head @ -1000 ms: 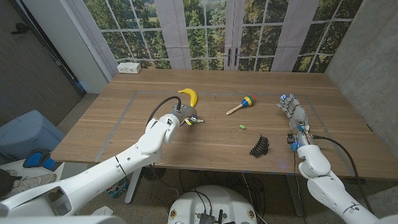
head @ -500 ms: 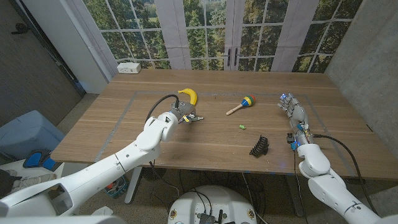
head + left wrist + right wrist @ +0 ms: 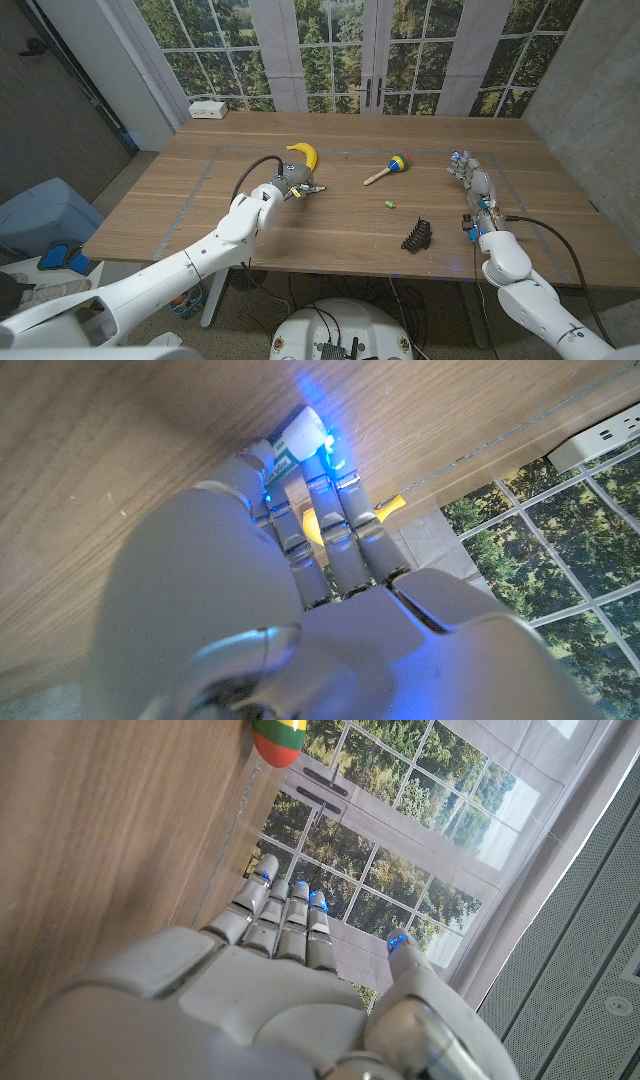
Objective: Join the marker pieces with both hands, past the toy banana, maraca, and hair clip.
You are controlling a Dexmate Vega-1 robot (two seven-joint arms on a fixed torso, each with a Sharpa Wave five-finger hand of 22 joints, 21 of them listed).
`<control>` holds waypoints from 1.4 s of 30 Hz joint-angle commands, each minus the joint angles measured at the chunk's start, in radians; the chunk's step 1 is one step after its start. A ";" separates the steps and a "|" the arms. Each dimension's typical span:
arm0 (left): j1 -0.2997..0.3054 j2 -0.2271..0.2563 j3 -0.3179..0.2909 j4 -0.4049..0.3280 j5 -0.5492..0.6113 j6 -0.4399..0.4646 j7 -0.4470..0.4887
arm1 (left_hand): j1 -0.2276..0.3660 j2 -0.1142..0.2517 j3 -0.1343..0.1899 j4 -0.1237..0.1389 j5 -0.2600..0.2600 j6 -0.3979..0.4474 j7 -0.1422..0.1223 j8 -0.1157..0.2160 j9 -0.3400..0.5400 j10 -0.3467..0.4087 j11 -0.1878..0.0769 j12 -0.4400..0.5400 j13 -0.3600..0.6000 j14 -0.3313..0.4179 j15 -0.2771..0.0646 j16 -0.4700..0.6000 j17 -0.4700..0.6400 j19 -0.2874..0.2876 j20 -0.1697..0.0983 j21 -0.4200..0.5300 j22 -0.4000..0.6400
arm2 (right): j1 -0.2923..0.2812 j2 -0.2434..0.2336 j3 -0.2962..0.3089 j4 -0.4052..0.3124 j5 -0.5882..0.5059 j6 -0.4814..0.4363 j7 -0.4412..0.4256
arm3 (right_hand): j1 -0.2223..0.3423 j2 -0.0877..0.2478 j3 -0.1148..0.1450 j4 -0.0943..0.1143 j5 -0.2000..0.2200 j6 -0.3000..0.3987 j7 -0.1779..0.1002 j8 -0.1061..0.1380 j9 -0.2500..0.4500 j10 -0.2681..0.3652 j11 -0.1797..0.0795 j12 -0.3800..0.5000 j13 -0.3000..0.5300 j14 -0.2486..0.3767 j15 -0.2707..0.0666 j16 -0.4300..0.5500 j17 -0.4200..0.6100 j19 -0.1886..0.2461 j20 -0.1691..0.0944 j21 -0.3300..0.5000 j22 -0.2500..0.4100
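The left hand (image 3: pixel 298 186) has edged toward the banana (image 3: pixel 305 155), fingers (image 3: pixel 318 470) closing on the marker (image 3: pixel 300 435) (grip firmly); right hand (image 3: pixel 471 172) waits open near the desk's (image 3: pixel 330 225) right edge.

My left arm reaches far across the worktop (image 3: pixel 330 225), its left hand (image 3: pixel 296 184) with fingers (image 3: pixel 330 510) curled downward, gripping something. My right hand (image 3: pixel 472 176) stands on its edge, fingers (image 3: pixel 285 915) straight, together, holding nothing.
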State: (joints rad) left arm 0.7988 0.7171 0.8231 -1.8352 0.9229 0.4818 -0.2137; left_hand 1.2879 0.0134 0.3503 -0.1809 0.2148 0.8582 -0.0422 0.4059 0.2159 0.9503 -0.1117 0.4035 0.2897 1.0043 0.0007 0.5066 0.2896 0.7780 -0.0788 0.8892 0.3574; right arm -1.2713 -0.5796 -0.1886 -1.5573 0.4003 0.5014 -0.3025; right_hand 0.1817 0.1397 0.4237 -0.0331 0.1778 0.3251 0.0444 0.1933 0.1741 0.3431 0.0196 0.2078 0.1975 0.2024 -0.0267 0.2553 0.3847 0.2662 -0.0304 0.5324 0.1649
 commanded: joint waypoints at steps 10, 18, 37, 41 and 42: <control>0.079 0.020 -0.095 0.047 -0.204 -0.108 0.426 | 0.036 -0.005 -0.011 0.022 0.152 0.181 0.027 0.079 0.088 0.209 -0.072 0.039 0.116 0.218 -0.238 0.083 0.217 -0.038 -0.089 0.172 0.092 | -0.006 -0.017 -0.003 -0.039 -0.037 -0.033 -0.023 | 0.000 -0.002 0.004 -0.014 0.004 0.013 0.003 0.003 0.006 0.008 0.002 0.002 0.005 0.012 0.001 0.004 -0.003 0.012 0.001 -0.007 0.003; 0.053 0.041 -0.093 0.015 -0.180 -0.103 0.425 | -0.031 -0.037 0.033 0.040 0.370 0.158 0.007 0.127 0.171 0.217 -0.085 0.042 0.255 0.211 -0.235 0.076 0.349 -0.073 -0.088 0.249 0.024 | -0.027 -0.043 -0.001 -0.106 -0.077 -0.108 -0.062 | 0.130 -0.018 0.051 -0.128 0.008 0.019 0.010 0.003 0.006 0.032 0.018 0.004 0.005 0.080 0.017 0.013 -0.040 0.062 0.028 -0.024 0.006; 0.053 0.042 -0.153 0.013 -0.280 -0.171 0.481 | -0.035 -0.035 0.044 0.036 0.388 0.145 0.004 0.121 0.164 0.209 -0.087 0.036 0.289 0.195 -0.236 0.064 0.376 -0.099 -0.094 0.276 0.015 | -0.121 -0.159 -0.030 -0.475 -0.377 -0.734 -0.293 | 0.348 -0.072 0.060 -0.159 0.015 0.168 -0.015 0.062 0.022 0.132 -0.031 0.061 0.074 0.203 -0.038 0.131 0.049 0.112 0.094 -0.018 0.028; 0.056 0.042 -0.164 0.014 -0.302 -0.174 0.488 | -0.037 -0.035 0.046 0.036 0.391 0.145 0.006 0.121 0.164 0.212 -0.087 0.036 0.295 0.196 -0.236 0.062 0.380 -0.100 -0.094 0.281 0.011 | -0.115 -0.174 -0.058 -0.521 -0.422 -0.844 -0.307 | 0.381 -0.089 0.054 -0.157 0.009 0.185 -0.021 0.068 0.024 0.148 -0.041 0.071 0.085 0.206 -0.047 0.146 0.067 0.111 0.096 -0.019 0.029; 0.057 0.042 -0.168 0.015 -0.310 -0.175 0.488 | -0.037 -0.036 0.047 0.036 0.392 0.146 0.007 0.121 0.164 0.212 -0.087 0.036 0.296 0.196 -0.236 0.062 0.381 -0.101 -0.094 0.281 0.010 | -0.115 -0.176 -0.061 -0.527 -0.427 -0.857 -0.309 | 0.387 -0.092 0.053 -0.156 0.007 0.192 -0.022 0.071 0.024 0.149 -0.041 0.072 0.087 0.205 -0.049 0.148 0.071 0.111 0.097 -0.018 0.029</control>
State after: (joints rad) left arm 0.8517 0.7589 0.6881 -1.8184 0.6763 0.3305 0.2516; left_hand 1.2562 -0.0383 0.3794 -0.1510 0.5996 0.9547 -0.0176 0.5225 0.2147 1.0469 -0.0876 0.4415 0.3398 1.0217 0.0174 0.5679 0.3767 0.6771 -0.0642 1.1634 0.3670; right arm -1.3735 -0.7099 -0.2059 -1.9388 0.0899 -0.0718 -0.5494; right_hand 0.5485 0.0496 0.4816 -0.1905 0.1895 0.5006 0.0225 0.2554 0.1933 0.4841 -0.0149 0.2702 0.2774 0.4092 -0.0413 0.3928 0.4454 0.3783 0.0612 0.5103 0.1887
